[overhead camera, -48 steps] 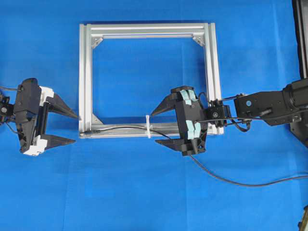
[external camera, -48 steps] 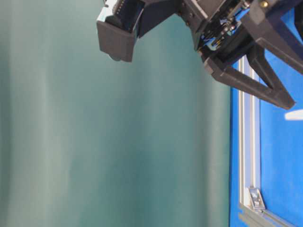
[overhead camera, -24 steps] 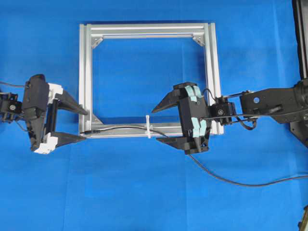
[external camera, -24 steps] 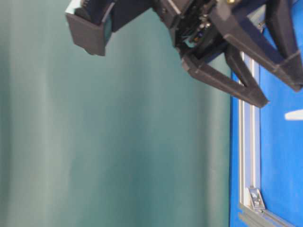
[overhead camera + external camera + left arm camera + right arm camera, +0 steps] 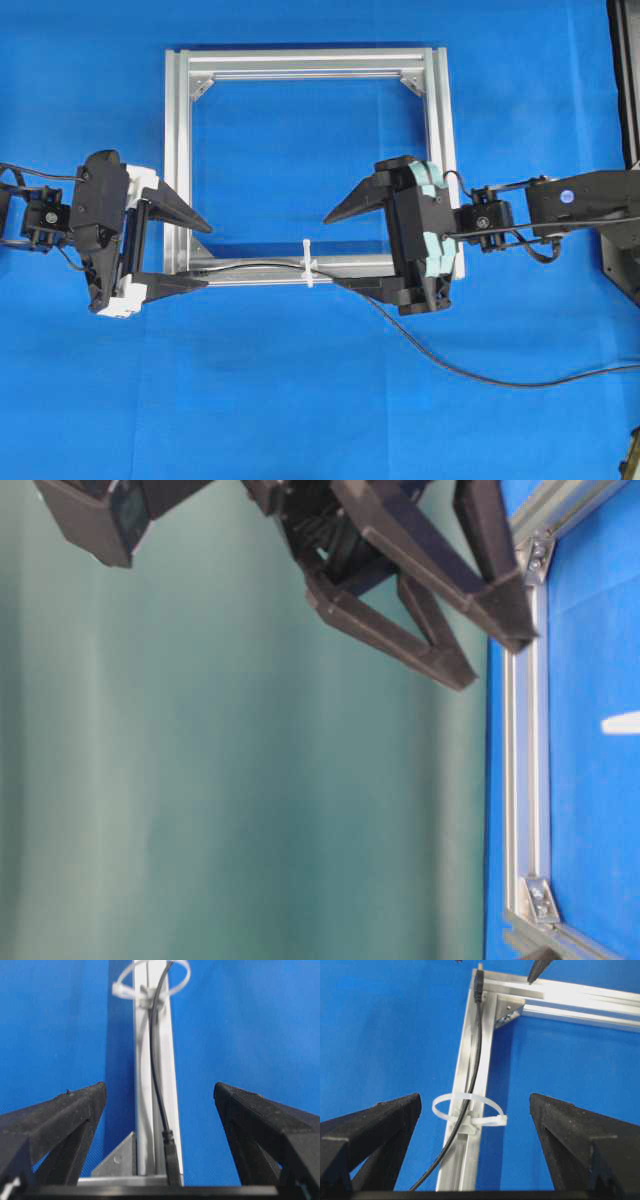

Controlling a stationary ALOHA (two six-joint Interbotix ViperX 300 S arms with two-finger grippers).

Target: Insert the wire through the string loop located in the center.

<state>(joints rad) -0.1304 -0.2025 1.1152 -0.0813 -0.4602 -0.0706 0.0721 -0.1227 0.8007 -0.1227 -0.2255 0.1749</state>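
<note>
In the table-level view we see little: most of it is a blurred green backdrop, with the right gripper (image 5: 480,640) cut off at the top edge and only a strip of the frame (image 5: 525,780) showing at the right. In the overhead view the wire (image 5: 470,372) runs off the right edge, so we cannot see its far end; part of it is also hidden under the right gripper (image 5: 335,250). We can read no writing or labels anywhere.

Both arms reach in level from the sides, fingers pointing toward each other along the frame's near bar. Both grippers stand wide apart and hold nothing.

The wire lies along the near bar and passes through the loop (image 5: 466,1110), which stands upright around the bar at its middle. Its plug (image 5: 171,1157) rests near the frame's corner, between the left gripper's fingers (image 5: 65,1115), touching neither.
</note>
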